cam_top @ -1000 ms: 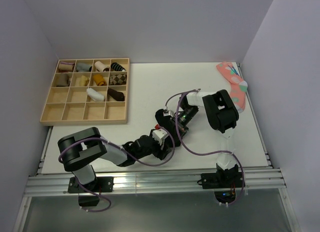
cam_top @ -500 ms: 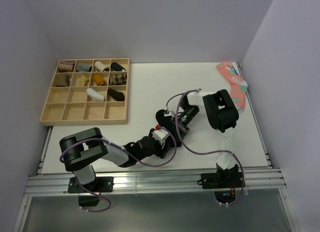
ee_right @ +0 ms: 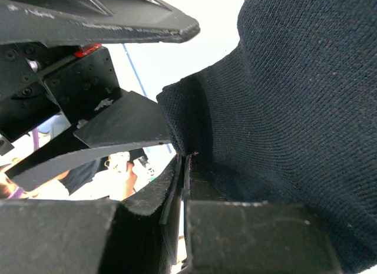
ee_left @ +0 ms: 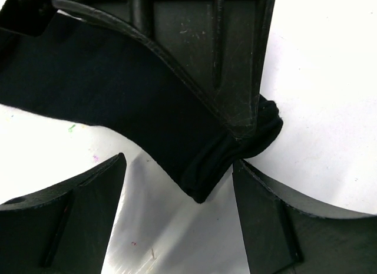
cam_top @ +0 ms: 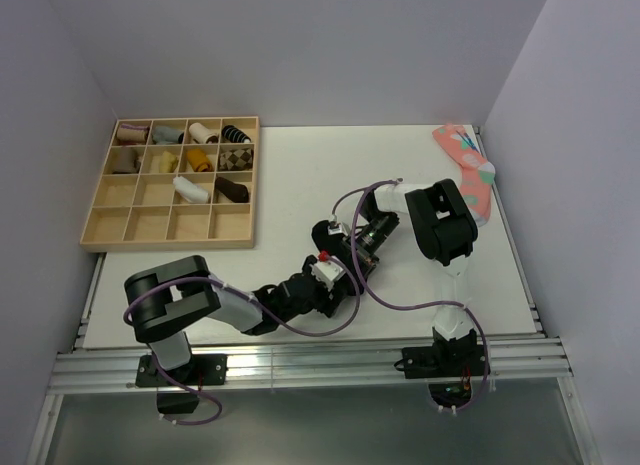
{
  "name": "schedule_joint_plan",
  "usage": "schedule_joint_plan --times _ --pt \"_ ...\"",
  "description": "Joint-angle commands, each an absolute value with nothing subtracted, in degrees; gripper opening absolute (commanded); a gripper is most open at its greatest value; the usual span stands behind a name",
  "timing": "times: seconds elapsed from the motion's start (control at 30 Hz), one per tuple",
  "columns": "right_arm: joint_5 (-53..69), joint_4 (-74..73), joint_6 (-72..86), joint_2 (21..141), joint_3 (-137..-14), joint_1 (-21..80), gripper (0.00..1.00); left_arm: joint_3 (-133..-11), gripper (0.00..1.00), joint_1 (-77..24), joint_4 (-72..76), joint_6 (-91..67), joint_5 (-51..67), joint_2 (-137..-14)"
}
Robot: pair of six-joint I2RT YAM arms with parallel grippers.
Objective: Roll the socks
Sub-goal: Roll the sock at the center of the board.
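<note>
A black sock point(ee_left: 106, 85) lies flat on the white table, its bunched end point(ee_left: 206, 168) pointing between my left gripper's fingers. My left gripper point(ee_left: 178, 162) is open, one finger point(ee_left: 76, 215) on each side of that end, touching nothing. My right gripper point(ee_right: 185, 159) is shut on the black sock point(ee_right: 294, 109), pinching a fold of its edge; its finger point(ee_left: 218, 50) shows in the left wrist view pressing on the sock. In the top view the two grippers meet, left point(cam_top: 330, 278) and right point(cam_top: 346, 249), and hide part of the sock.
A wooden compartment tray point(cam_top: 170, 235) with several rolled socks stands at the far left. A coral-pink spotted sock point(cam_top: 470, 175) lies at the far right by the wall. Walls close in the left, back and right sides.
My left arm has crept a little forward and right, closer to the right gripper. The right arm has hardly moved.
</note>
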State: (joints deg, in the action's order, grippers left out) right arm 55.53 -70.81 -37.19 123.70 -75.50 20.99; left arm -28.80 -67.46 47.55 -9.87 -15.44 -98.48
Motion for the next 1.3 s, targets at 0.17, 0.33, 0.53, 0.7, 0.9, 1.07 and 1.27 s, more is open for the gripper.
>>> schedule_joint_plan --times 0.17,0.33,0.53,0.7,0.9,1.07,1.27 --pt "55.7 -72.5 -38.3 124.8 -75.1 20.6 0.0 -30.4 0.79 -68.3 51.8 -7.6 -16.9 -99.8" --pt "55.7 -72.7 -38.3 125.1 -75.1 20.6 0.0 -29.7 0.78 -68.4 53.5 -6.9 -17.3 -99.1" --pt "55.3 -72.2 -37.6 125.1 -75.0 20.6 0.0 -30.1 0.78 -68.4 54.2 -6.2 -17.0 -99.6" --pt "54.8 -71.4 -36.7 124.9 -74.8 20.6 0.0 -29.9 0.77 -68.4 55.4 -5.6 -16.5 -99.2" --pt "54.6 -70.9 -35.9 125.0 -74.7 20.6 0.0 -31.1 0.74 -68.4 55.5 -5.1 -15.7 -100.5" --pt "54.4 -70.8 -35.5 125.1 -74.6 20.5 0.0 -31.0 0.7 -68.4 57.0 -5.3 -15.3 -100.7" --pt "54.3 -70.3 -35.2 125.2 -74.6 20.5 0.0 -32.2 0.52 -68.4 56.2 -5.1 -14.3 -100.9"
